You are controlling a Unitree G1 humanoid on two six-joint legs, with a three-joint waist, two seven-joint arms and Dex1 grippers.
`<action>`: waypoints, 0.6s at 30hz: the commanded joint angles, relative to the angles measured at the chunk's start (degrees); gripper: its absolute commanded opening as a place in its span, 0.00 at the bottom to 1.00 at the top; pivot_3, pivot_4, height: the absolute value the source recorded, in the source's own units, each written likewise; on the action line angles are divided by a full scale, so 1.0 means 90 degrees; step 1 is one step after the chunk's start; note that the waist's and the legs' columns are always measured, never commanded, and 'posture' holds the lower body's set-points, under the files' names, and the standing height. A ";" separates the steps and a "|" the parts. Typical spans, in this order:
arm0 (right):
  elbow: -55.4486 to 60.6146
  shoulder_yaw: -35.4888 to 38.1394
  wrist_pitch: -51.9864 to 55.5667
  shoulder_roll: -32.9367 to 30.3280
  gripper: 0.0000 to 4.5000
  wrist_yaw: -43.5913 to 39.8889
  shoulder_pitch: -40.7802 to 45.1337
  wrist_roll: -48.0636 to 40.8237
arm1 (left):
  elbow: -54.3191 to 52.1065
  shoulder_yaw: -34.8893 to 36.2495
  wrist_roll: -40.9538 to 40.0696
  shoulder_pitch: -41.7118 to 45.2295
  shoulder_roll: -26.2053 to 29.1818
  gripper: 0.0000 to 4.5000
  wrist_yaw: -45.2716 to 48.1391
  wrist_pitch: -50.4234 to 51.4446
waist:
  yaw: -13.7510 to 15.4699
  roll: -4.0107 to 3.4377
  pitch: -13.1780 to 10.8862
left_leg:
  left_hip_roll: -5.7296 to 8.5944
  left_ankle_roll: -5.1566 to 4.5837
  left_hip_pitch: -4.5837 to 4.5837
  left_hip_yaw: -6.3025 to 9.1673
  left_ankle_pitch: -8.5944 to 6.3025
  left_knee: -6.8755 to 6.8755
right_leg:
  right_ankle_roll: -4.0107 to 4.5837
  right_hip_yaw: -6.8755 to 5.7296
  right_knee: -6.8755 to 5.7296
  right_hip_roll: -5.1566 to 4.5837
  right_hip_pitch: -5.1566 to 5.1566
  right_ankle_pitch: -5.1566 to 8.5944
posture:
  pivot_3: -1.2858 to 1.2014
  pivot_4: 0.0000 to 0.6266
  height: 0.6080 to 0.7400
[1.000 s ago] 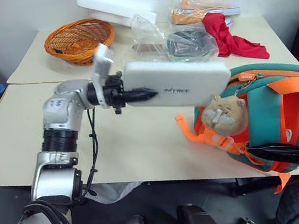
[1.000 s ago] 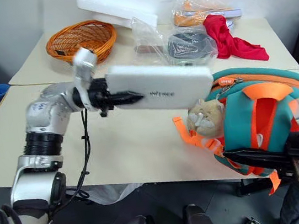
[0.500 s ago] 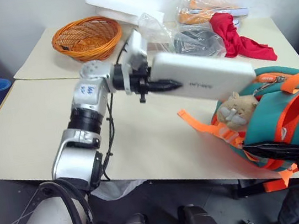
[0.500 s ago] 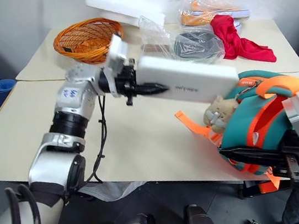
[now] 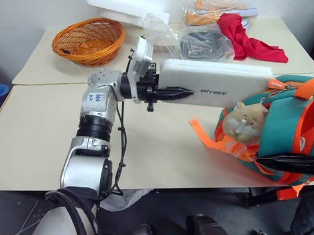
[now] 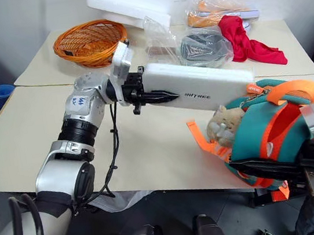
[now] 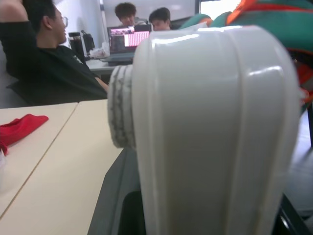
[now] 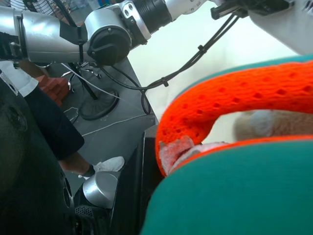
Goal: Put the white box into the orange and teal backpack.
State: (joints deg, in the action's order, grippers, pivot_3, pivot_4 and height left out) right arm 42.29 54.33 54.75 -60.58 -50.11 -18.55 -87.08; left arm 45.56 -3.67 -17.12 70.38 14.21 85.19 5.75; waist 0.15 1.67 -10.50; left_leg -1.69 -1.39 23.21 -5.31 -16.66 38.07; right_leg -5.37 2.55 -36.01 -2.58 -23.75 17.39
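One white box (image 5: 216, 81), held off the desk (image 5: 25, 136) at its near end by the left hand (image 5: 168, 94), far end just over the top of the one backpack (image 6: 271, 136). Backpack sits at the desk's right front edge, partly cut off; right hand (image 6: 305, 170) clamped shut on its lower edge. One plush toy (image 5: 245, 121) on the pack. Left and front desk open. At the back: one basket (image 5: 89, 40), one red cloth (image 5: 245, 38), plastic bags (image 5: 201, 38) with unclear contents.

Head stereo pair looks down over table (image 5: 26, 142); wrist cameras sit close against box (image 7: 215, 132), backpack (image 8: 234, 200).
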 commanded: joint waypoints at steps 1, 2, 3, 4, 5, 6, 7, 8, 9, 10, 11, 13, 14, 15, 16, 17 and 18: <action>-0.0245 0.0371 0.0015 -0.0079 0.00 -0.0237 -0.0110 0.0338 | 0.0005 -0.0230 0.0294 0.0113 0.0075 0.28 0.0264 -0.0411 | 0.0002 0.0000 0.0000 | 0.0001 0.0000 0.0000 0.0000 0.0000 0.0000 | 0.0000 0.0000 0.0001 0.0000 0.0001 0.0000 | 0.52 0.24 1.00; -0.0266 0.0397 0.0025 -0.0073 0.00 -0.0316 -0.0148 0.0437 | 0.0061 -0.0230 0.0303 0.0147 0.0081 0.28 0.0308 -0.0408 | 0.0003 0.0000 0.0000 | 0.0001 0.0000 0.0000 0.0000 0.0000 0.0002 | -0.0001 0.0000 0.0001 -0.0001 0.0002 0.0000 | 0.52 0.24 1.00; -0.0301 0.0411 0.0019 -0.0065 0.00 -0.0389 -0.0172 0.0531 | 0.0088 -0.0249 0.0295 0.0195 0.0079 0.28 0.0417 -0.0352 | 0.0004 0.0000 0.0000 | 0.0002 0.0000 0.0000 0.0000 0.0000 0.0003 | -0.0001 0.0000 0.0002 -0.0001 0.0003 -0.0001 | 0.52 0.24 1.00; -0.0341 0.0405 0.0009 -0.0062 0.00 -0.0437 -0.0175 0.0595 | 0.0095 -0.0279 0.0295 0.0231 0.0062 0.28 0.0514 -0.0349 | 0.0007 0.0000 0.0000 | 0.0002 -0.0001 0.0000 0.0000 0.0000 0.0003 | -0.0002 0.0000 0.0002 -0.0001 0.0004 -0.0001 | 0.52 0.24 1.00; -0.0376 0.0386 -0.0008 -0.0060 0.00 -0.0482 -0.0169 0.0657 | 0.0088 -0.0330 0.0303 0.0263 0.0037 0.28 0.0599 -0.0339 | 0.0005 0.0000 0.0000 | 0.0003 -0.0002 0.0000 0.0000 -0.0001 0.0004 | -0.0002 0.0000 0.0003 -0.0001 0.0004 -0.0001 | 0.52 0.24 1.00; -0.0408 0.0335 -0.0037 -0.0058 0.00 -0.0520 -0.0151 0.0741 | 0.0066 -0.0411 0.0322 0.0288 -0.0011 0.28 0.0694 -0.0354 | 0.0004 0.0000 0.0000 | 0.0002 -0.0002 0.0000 0.0000 -0.0001 0.0004 | -0.0003 0.0000 0.0003 -0.0001 0.0004 -0.0001 | 0.52 0.24 1.00; -0.0432 0.0274 -0.0062 -0.0056 0.00 -0.0549 -0.0128 0.0816 | 0.0038 -0.0522 0.0329 0.0302 -0.0055 0.28 0.0756 -0.0381 | 0.0005 0.0000 0.0000 | 0.0002 -0.0002 0.0000 0.0000 -0.0001 0.0004 | -0.0003 0.0000 0.0002 -0.0001 0.0004 -0.0001 | 0.52 0.24 1.00; -0.0451 0.0194 -0.0092 -0.0055 0.00 -0.0583 -0.0099 0.0906 | 0.0046 -0.0631 0.0361 0.0334 -0.0138 0.28 0.0792 -0.0454 | 0.0008 0.0000 0.0000 | 0.0003 -0.0002 0.0000 0.0000 -0.0001 0.0004 | -0.0003 0.0000 0.0002 0.0000 0.0004 -0.0001 | 0.52 0.24 1.00; -0.0442 0.0108 -0.0123 -0.0059 0.00 -0.0628 -0.0075 0.0999 | 0.0089 -0.0706 0.0401 0.0387 -0.0270 0.28 0.0781 -0.0537 | 0.0009 0.0000 0.0000 | 0.0003 -0.0002 0.0000 0.0001 -0.0001 0.0004 | -0.0003 0.0000 0.0003 0.0000 0.0004 -0.0001 | 0.52 0.24 1.00; -0.0426 0.0027 -0.0146 -0.0068 0.00 -0.0675 -0.0048 0.1084 | 0.0159 -0.0752 0.0426 0.0455 -0.0424 0.28 0.0706 -0.0607 | 0.0016 0.0000 0.0000 | 0.0003 -0.0002 0.0000 0.0001 -0.0001 0.0005 | -0.0003 0.0000 0.0002 0.0000 0.0004 -0.0001 | 0.52 0.24 1.00; -0.0414 -0.0041 -0.0164 -0.0076 0.00 -0.0717 -0.0019 0.1159 | 0.0229 -0.0779 0.0441 0.0518 -0.0554 0.28 0.0642 -0.0653 | 0.0045 0.0000 0.0000 | 0.0003 -0.0002 0.0000 0.0001 -0.0001 0.0005 | -0.0003 0.0000 0.0003 0.0001 0.0004 -0.0002 | 0.52 0.24 1.00; -0.0392 -0.0239 -0.0229 -0.0097 0.00 -0.0767 0.0082 0.1341 | 0.0356 -0.0843 0.0476 0.0649 -0.0888 0.28 0.0572 -0.0712 | 0.0111 0.0001 0.0000 | 0.0007 -0.0004 0.0001 0.0001 -0.0002 0.0008 | -0.0004 0.0000 0.0005 0.0005 0.0005 -0.0002 | 0.52 0.24 1.00; -0.0399 -0.0362 -0.0263 -0.0107 0.00 -0.0759 0.0162 0.1403 | 0.0417 -0.0894 0.0531 0.0710 -0.1092 0.28 0.0519 -0.0766 | 0.0141 0.0000 0.0000 | 0.0008 -0.0008 0.0001 0.0000 -0.0004 0.0011 | -0.0005 0.0000 0.0006 0.0009 0.0005 -0.0002 | 0.52 0.24 1.00; -0.0413 -0.0485 -0.0296 -0.0120 0.00 -0.0746 0.0250 0.1446 | 0.0488 -0.0968 0.0622 0.0761 -0.1310 0.28 0.0420 -0.0859 | 0.0145 0.0000 0.0000 | 0.0015 -0.0011 0.0003 0.0000 -0.0006 0.0012 | -0.0006 0.0000 0.0006 0.0017 0.0005 -0.0002 | 0.52 0.24 1.00; -0.0425 -0.0561 -0.0313 -0.0124 0.00 -0.0741 0.0312 0.1472 | 0.0547 -0.1010 0.0690 0.0796 -0.1444 0.28 0.0353 -0.0931 | 0.0142 0.0001 0.0000 | 0.0016 -0.0013 0.0003 0.0000 -0.0007 0.0012 | -0.0006 0.0000 0.0006 0.0017 0.0005 -0.0002 | 0.52 0.24 1.00; -0.0433 -0.0668 -0.0339 -0.0126 0.00 -0.0737 0.0400 0.1512 | 0.0603 -0.1094 0.0803 0.0803 -0.1641 0.28 0.0255 -0.1043 | 0.0155 0.0000 0.0000 | 0.0015 -0.0015 0.0005 -0.0001 -0.0008 0.0013 | -0.0008 0.0002 0.0009 0.0016 0.0006 -0.0002 | 0.52 0.24 1.00; -0.0431 -0.0772 -0.0350 -0.0121 0.00 -0.0709 0.0493 0.1526 | 0.0668 -0.1196 0.0971 0.0800 -0.1841 0.28 0.0067 -0.1158 | 0.0156 0.0000 0.0000 | 0.0022 -0.0019 0.0006 0.0000 -0.0009 0.0014 | -0.0010 0.0000 0.0009 0.0015 0.0006 -0.0002 | 0.52 0.24 1.00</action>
State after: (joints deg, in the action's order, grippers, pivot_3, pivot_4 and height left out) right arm 38.29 47.95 53.47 -60.59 -56.99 -15.59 -73.97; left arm 52.12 -10.08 -10.56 76.22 2.56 84.99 -2.61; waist 1.55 1.67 -10.50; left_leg -1.48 -1.58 23.26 -5.31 -16.75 38.20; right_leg -5.46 2.56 -35.93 -2.45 -23.69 17.37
